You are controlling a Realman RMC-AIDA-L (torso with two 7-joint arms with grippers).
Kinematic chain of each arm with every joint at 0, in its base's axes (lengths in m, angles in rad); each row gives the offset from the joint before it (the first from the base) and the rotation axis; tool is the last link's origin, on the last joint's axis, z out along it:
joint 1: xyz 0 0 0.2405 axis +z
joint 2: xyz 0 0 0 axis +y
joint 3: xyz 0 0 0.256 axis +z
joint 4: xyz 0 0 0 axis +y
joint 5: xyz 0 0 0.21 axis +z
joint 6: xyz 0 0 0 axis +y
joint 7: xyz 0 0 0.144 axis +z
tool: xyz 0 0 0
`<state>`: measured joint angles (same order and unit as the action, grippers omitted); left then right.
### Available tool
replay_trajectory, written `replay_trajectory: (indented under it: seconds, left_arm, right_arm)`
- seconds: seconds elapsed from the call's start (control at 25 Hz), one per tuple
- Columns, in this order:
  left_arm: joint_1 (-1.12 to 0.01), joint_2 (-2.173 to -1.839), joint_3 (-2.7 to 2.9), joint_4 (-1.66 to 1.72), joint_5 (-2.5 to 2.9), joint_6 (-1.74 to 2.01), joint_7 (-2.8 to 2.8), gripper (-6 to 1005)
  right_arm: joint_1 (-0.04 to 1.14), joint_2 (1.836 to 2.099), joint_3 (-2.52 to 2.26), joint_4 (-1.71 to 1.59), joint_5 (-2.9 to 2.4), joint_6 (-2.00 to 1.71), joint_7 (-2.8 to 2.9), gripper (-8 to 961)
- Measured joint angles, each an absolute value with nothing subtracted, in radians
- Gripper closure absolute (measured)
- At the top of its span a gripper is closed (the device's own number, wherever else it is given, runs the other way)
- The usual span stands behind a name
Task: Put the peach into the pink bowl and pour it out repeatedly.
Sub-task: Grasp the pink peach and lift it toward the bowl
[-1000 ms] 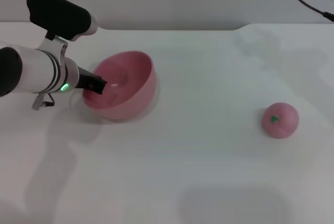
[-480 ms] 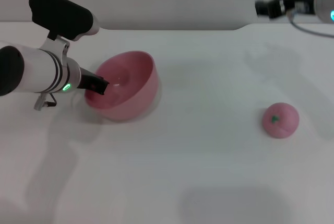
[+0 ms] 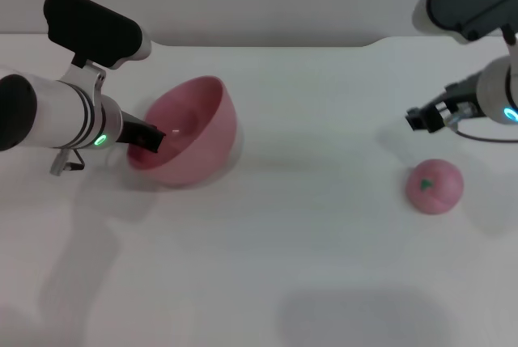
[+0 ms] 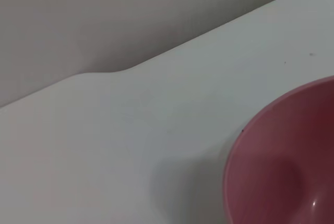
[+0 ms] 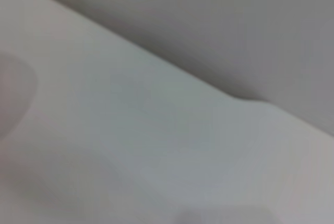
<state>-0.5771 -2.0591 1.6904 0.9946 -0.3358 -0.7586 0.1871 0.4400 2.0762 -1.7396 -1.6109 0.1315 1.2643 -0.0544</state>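
White counter [image 3: 307, 234]: our right pincer [image 3: 421, 119], grip state unclear, hangs just behind the peach [image 3: 435, 186]; left pincer [image 3: 150, 138] grips the pink bowl [image 3: 198, 133].

You are looking at a plain test bench, like in a robot lab: a bare white table [image 3: 307, 226] with a rounded notch at its far edge, and behind it a blank grey wall [image 4: 104, 15]. You see no household furniture.

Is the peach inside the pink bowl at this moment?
No, the peach lies on the table on the robot's right, far from the pink bowl, which the left gripper holds tilted.
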Motion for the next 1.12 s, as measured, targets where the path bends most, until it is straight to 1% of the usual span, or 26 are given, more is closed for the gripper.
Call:
replay_trajectory:
  seconds: [0.64, 1.12]
  left_arm:
    - [-0.590, -2.060, 1.663, 0.958, -0.337, -0.748, 0.212, 942]
    - [-0.599, -2.057, 1.654, 0.953, -0.335, -0.747, 0.212, 941]
  right_arm:
    - [0.347, 2.080, -1.764, -1.541, 0.149, 1.199, 0.045, 342]
    - [0.351, 2.079, -1.771, -1.447, 0.171, 1.142, 0.072, 344]
